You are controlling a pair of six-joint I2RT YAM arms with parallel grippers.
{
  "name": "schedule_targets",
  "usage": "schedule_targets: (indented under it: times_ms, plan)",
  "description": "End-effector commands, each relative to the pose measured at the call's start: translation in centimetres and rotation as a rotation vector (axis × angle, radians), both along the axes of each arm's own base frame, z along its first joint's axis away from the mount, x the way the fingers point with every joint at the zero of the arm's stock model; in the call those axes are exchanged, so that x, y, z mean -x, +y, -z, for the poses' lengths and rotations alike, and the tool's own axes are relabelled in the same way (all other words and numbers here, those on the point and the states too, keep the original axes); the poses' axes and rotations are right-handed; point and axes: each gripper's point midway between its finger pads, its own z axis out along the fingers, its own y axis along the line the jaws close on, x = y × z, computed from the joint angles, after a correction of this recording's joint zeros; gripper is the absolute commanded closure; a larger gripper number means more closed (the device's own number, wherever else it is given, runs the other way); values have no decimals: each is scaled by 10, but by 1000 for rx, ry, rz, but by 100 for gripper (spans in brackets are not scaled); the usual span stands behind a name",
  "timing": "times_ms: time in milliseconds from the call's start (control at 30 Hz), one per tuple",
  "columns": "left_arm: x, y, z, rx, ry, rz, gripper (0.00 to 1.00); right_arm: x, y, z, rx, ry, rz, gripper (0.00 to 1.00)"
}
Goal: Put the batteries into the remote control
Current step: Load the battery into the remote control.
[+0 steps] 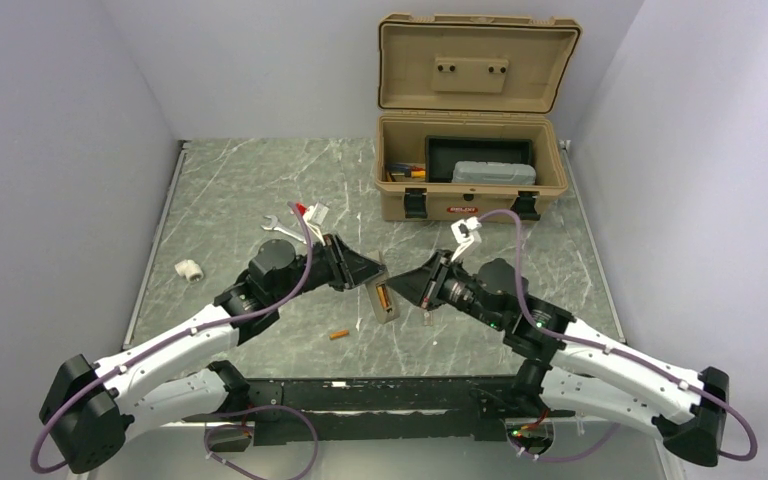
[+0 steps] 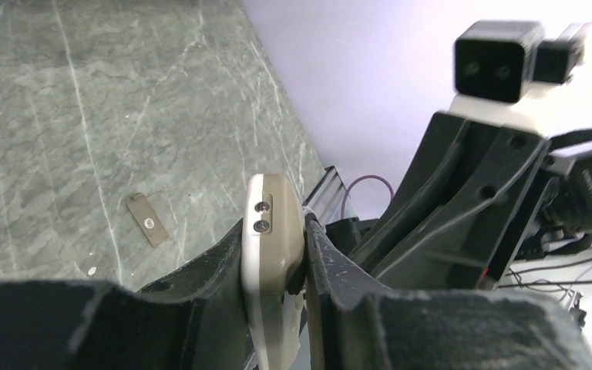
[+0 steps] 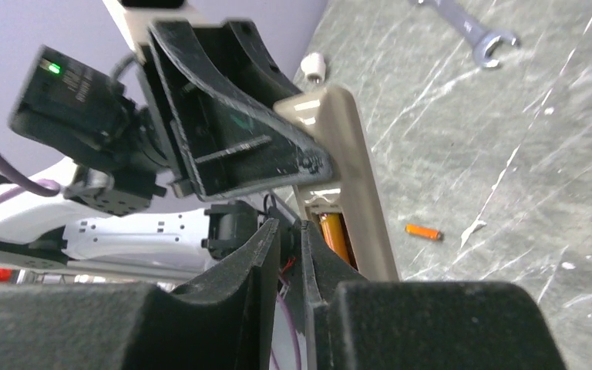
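Observation:
My left gripper point(image 1: 373, 272) point(image 2: 274, 228) is shut on the remote control point(image 1: 386, 300) point(image 2: 271, 212) point(image 3: 352, 150) and holds it off the table, edge-on, with the grey-tan back and open battery bay facing the right arm. One orange battery point(image 3: 334, 234) point(image 1: 383, 297) lies inside the bay. A second battery point(image 1: 338, 334) point(image 3: 422, 231) lies loose on the table to the lower left of the remote. My right gripper point(image 1: 412, 286) point(image 3: 290, 228) sits right beside the bay, jaws nearly together with a thin slit and nothing between them.
A small tan cover plate point(image 2: 148, 220) lies on the marble table. A silver wrench point(image 1: 282, 228) point(image 3: 470, 31) and a white fitting point(image 1: 189, 269) point(image 3: 314, 68) are to the left. The open tan toolbox point(image 1: 470, 195) stands at the back.

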Motion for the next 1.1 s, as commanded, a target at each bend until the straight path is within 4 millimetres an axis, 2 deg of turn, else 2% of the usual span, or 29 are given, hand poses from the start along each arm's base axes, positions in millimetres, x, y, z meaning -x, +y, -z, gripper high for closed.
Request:
schedule_targets:
  times_ms: [0, 100, 233, 533, 1067]
  plan:
    - [18, -4, -39, 118, -156, 97, 100, -11, -30, -48, 8, -147, 114, 80]
    - [29, -5, -52, 167, -227, 153, 100, -15, -47, -60, 35, -194, 170, 79]
    - [39, -7, -63, 209, -280, 209, 100, -17, -58, -62, 90, -213, 198, 79]
    - [52, -6, -85, 250, -388, 268, 100, -13, -69, -59, 75, -216, 219, 78]
    - [56, -10, -94, 159, -480, 271, 100, -14, -70, -50, 101, -209, 221, 78]
